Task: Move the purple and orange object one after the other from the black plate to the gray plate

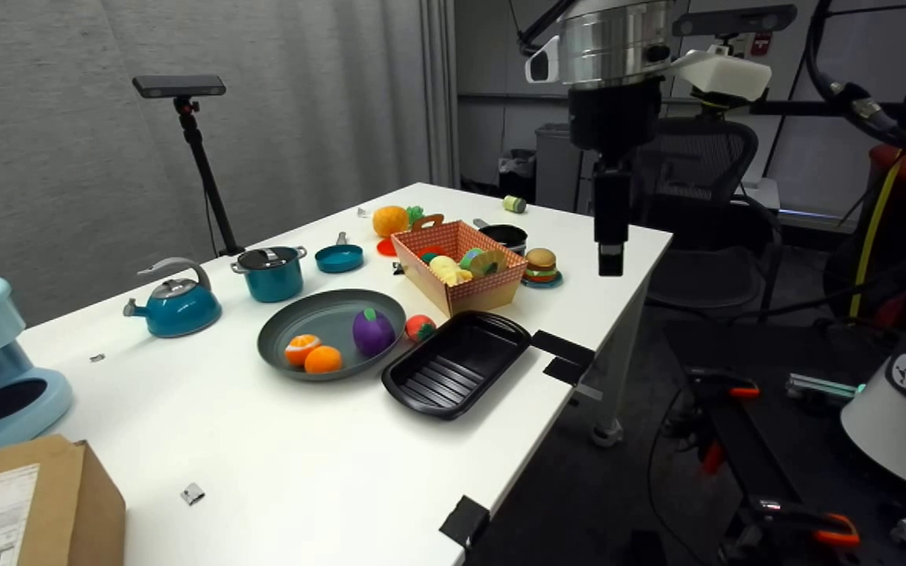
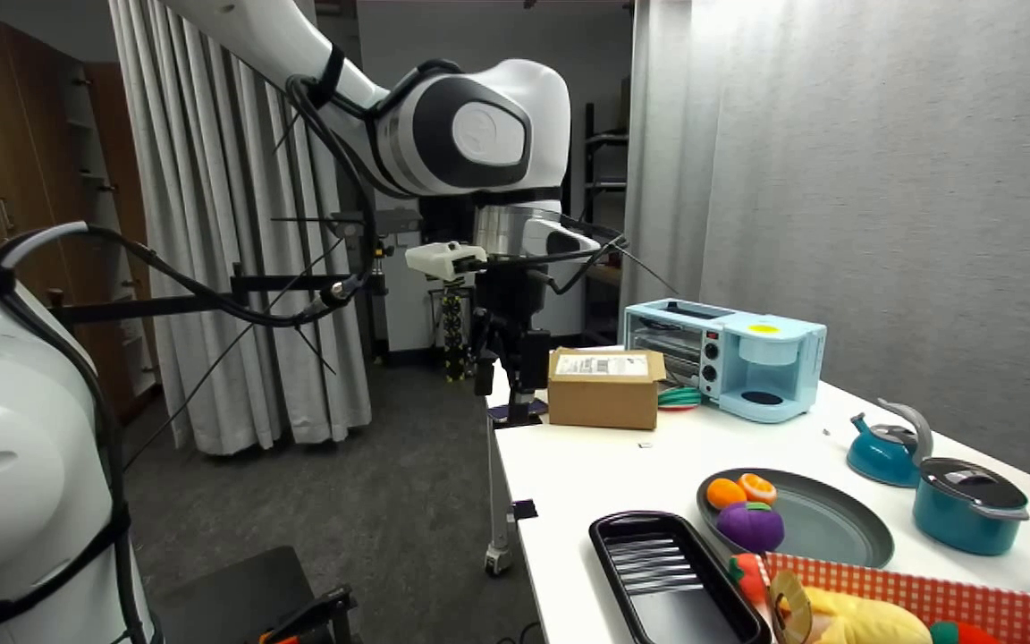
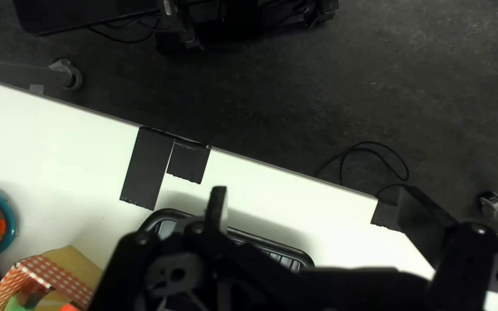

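Note:
A purple eggplant-like toy with a green top [image 1: 373,333] lies on the round gray plate [image 1: 335,310]. An orange [image 1: 323,360] and an orange with a white-marked cut face [image 1: 301,347] lie together near the plate's rim. In an exterior view the purple toy [image 2: 751,528] is beside the orange [image 2: 725,493]. The black rectangular dish [image 1: 461,365] holds nothing; part of its rim [image 3: 270,245] shows in the wrist view. My gripper [image 1: 610,263] is open and empty, raised above table height near the table edge. Its fingers [image 3: 314,196] are wide apart in the wrist view.
A checkered basket of toy food [image 1: 461,271] stands behind the black dish. A strawberry [image 1: 420,328] lies between plate and dish. A toy burger [image 1: 541,266], teal pot [image 1: 272,275], kettle [image 1: 179,305], cardboard box [image 2: 604,398] and blue appliance [image 2: 765,362] stand around.

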You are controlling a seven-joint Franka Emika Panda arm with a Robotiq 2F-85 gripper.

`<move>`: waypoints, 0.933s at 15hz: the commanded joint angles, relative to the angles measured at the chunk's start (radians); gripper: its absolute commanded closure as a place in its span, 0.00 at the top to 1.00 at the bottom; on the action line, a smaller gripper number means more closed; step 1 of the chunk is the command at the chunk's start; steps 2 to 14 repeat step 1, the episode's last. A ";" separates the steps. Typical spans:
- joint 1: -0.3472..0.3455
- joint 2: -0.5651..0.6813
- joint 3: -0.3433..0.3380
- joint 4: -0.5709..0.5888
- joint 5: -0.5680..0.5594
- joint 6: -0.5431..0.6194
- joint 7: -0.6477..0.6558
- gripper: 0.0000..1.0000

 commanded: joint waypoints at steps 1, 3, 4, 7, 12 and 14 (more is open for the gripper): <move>-0.028 0.001 0.026 0.001 0.010 -0.001 -0.009 1.00; -0.028 0.001 0.026 0.001 0.010 -0.001 -0.009 1.00; -0.028 0.001 0.026 0.001 0.010 -0.001 -0.009 1.00; -0.028 0.001 0.026 0.001 0.010 -0.001 -0.009 1.00; -0.028 0.001 0.026 0.001 0.010 -0.001 -0.009 1.00; -0.028 0.001 0.026 0.001 0.010 -0.001 -0.009 1.00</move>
